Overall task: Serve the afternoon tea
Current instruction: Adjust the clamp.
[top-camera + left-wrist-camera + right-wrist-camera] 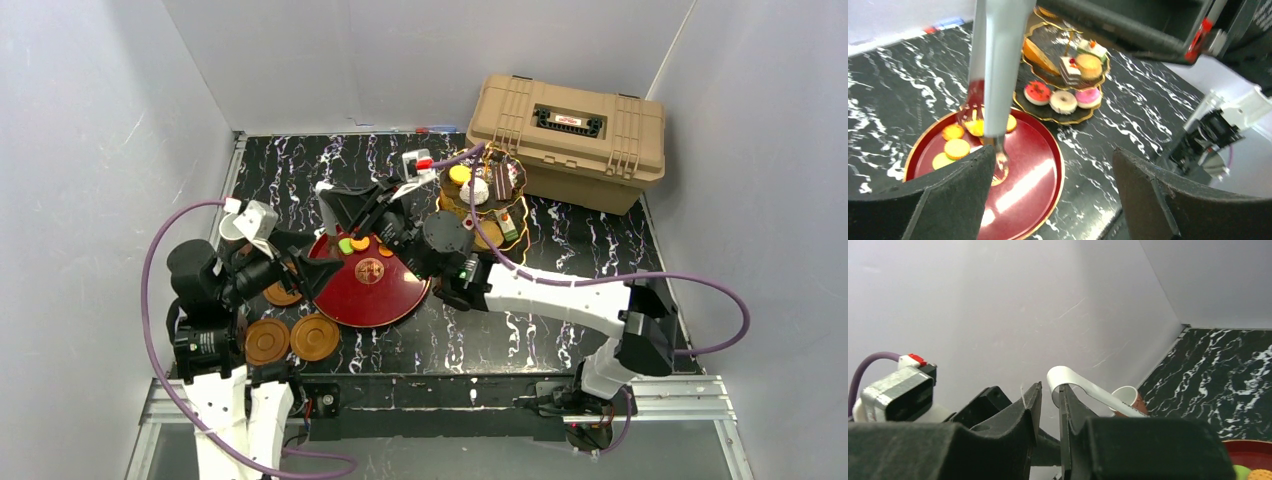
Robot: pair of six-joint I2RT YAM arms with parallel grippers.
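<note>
Left claw [1054, 155] is hanging wide open over the red tray [1033, 165], holding nothing. Right claw [1049, 390] is pinching narrow on the bent top of the tongs [998, 65], which are hanging upright with tips above the tray beside the cookies [957, 148]. Stand [1068, 118] is sitting just behind the tray, carrying pastries [1063, 101], in front of the case [570, 140]. Three saucers [268, 341] are lying near the left arm base. Cup [1124, 396] is sitting by the left wall.
</note>
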